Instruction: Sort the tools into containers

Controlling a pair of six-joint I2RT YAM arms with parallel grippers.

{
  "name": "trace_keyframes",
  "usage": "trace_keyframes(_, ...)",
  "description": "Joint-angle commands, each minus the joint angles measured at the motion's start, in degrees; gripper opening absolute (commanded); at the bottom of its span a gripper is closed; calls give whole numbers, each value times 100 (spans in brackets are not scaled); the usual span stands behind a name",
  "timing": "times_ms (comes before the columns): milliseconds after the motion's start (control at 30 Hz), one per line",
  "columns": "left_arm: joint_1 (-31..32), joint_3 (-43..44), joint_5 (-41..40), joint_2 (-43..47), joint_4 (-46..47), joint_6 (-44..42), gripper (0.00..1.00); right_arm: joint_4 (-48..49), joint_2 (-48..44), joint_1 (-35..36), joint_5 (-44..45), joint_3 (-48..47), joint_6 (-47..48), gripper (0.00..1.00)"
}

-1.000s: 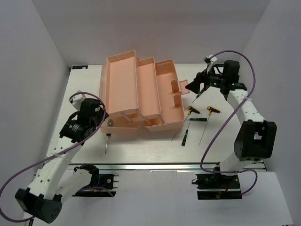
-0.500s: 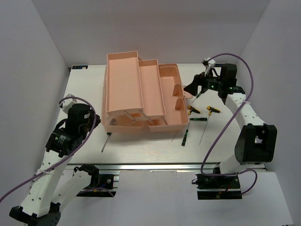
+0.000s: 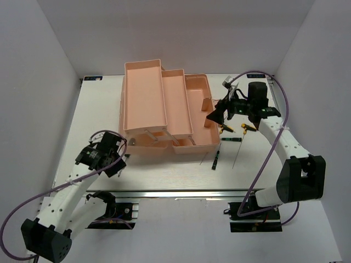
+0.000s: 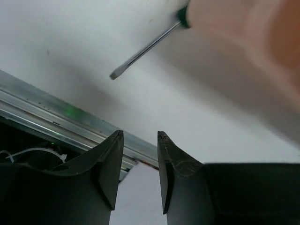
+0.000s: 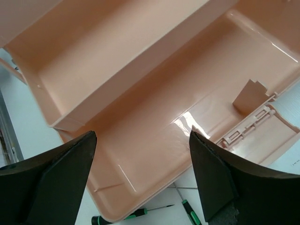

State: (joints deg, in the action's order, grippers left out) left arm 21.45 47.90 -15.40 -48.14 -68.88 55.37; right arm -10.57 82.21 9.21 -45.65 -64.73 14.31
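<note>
Hovers left gripper point(image 4: 139, 136), slightly parted and empty, just short of screwdriver point(image 4: 145, 48) slanting handle-first toward toolbox point(image 4: 262, 37). Puts wide-spread, empty right gripper point(image 5: 143, 136) farther off.

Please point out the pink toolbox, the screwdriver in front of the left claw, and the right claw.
pink toolbox point(image 3: 143, 96), top view, floor of its left tray.
screwdriver point(image 4: 146, 49), left wrist view, middle of the metal shaft.
right claw point(image 5: 141, 136), right wrist view, midway between its fingertips.
</note>
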Motion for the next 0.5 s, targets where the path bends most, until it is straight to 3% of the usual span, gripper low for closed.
trace_keyframes(0,-18,-491,265,16,618,-192,45,-24,-232,37,-102,171,152,84)
trace_keyframes(200,8,-922,117,-283,1927,-825,47,-86,-259,37,91,312,283,84)
trace_keyframes(300,8,-906,37,-538,2404,-983,53,-147,-189,37,153,338,327,84)
trace_keyframes(467,8,-747,-288,-1442,3265,-1520,54,-77,13,28,372,304,152,85)
